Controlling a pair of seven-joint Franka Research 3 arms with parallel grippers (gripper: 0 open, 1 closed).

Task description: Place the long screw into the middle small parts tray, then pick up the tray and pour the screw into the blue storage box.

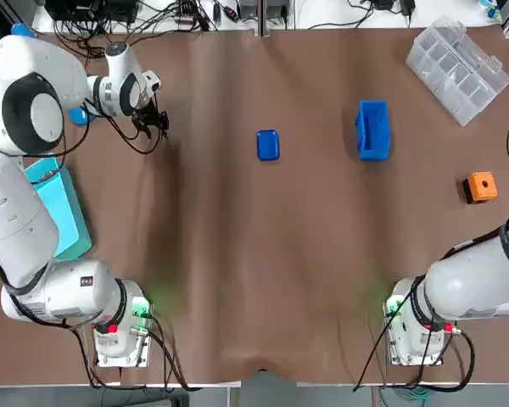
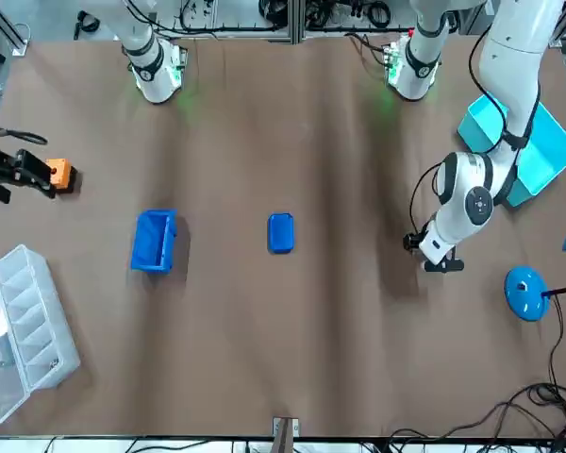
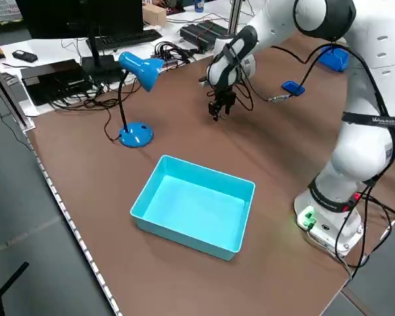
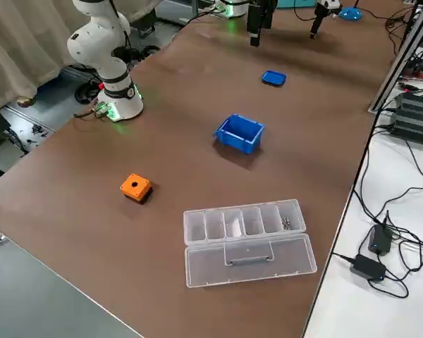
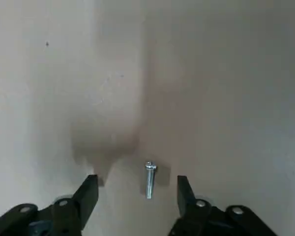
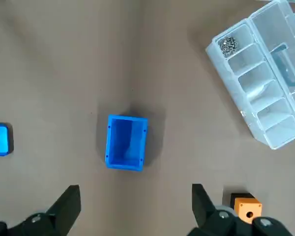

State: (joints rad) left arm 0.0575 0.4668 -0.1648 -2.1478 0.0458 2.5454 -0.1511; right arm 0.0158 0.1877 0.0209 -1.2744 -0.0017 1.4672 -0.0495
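Observation:
A long silver screw (image 5: 150,179) lies flat on the brown table, seen only in the left wrist view. My left gripper (image 5: 137,191) is low over it and open, one finger on each side of the screw without touching it. That gripper (image 1: 153,123) is at the table's far left. The small blue parts tray (image 1: 268,144) sits mid-table, apart from it. To the tray's right stands the blue storage box (image 1: 372,129), which has nothing in it (image 6: 126,141). My right gripper (image 6: 135,206) hangs high at the right side, open and holding nothing.
A clear compartment organizer (image 1: 458,68) lies open at the far right. An orange cube (image 1: 481,186) sits near the right edge. A teal bin (image 1: 59,208) and a blue desk lamp (image 3: 135,135) stand at the left.

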